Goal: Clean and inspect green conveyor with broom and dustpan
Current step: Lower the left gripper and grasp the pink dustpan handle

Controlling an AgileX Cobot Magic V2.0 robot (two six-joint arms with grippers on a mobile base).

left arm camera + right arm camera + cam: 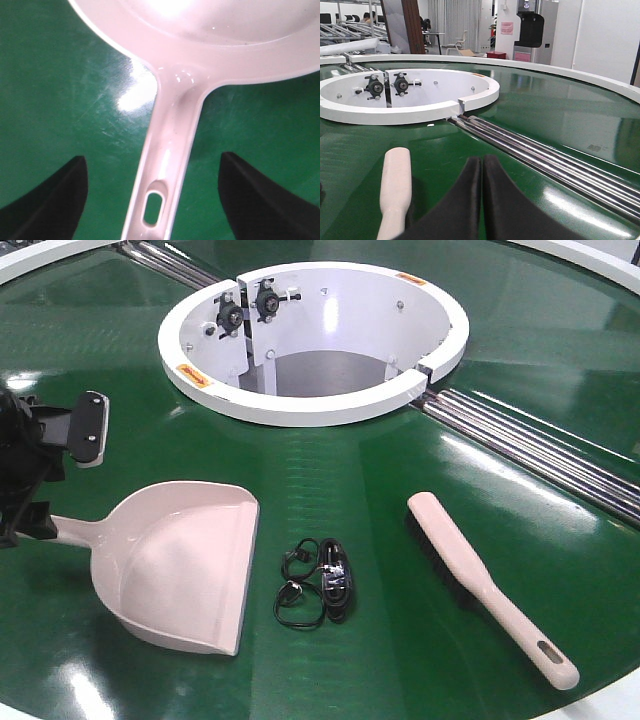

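Green conveyor (380,490) belt fills the scene, and everything lies on its glossy surface. At the far left, the left gripper (152,162) hangs over the handle of the dustpan (185,565). Its jaws are spread wide, one finger on each side of the handle and neither touching it. The dustpan lies flat on the belt, with its handle pointing left and its wide mouth facing right. Just right of the mouth, but apart from it, sits a small bundle of black cable (320,585). Further right, the broom (490,585) lies diagonally, its head toward the white ring hub (300,408) and its slotted handle toward the near right edge. Silver rails (540,455) run from the hub off to the right. The right gripper (481,200) sits well above belt height, back from the broom's head, its jaws pressed together and holding nothing.
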